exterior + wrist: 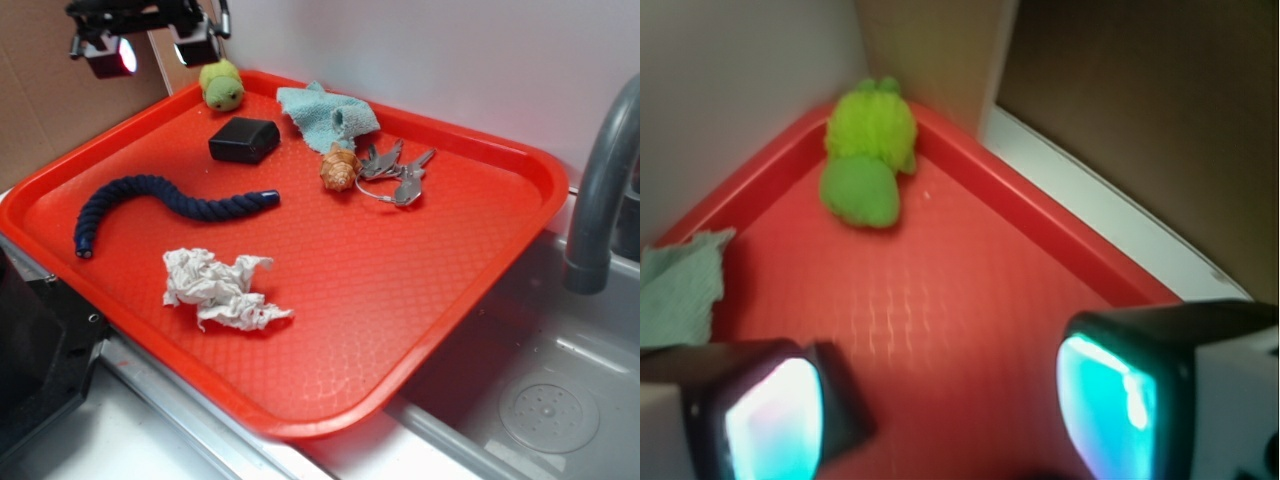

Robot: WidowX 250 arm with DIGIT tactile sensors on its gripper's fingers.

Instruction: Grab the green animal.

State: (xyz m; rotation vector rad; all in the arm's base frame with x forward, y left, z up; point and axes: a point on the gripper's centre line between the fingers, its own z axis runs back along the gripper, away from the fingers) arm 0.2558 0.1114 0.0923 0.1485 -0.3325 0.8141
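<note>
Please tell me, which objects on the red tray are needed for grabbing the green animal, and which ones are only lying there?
Needed for the job:
- green animal, in the tray's far corner
- end effector, open, empty, apart from the toy

Only lying there:
- black box
- teal cloth
- orange shell
- keys
- blue rope
- crumpled paper
- red tray

A kitchen-style sink station: a red tray (480,170) rests beside a steel sink basin (540,400) and grey faucet (600,190)
</note>
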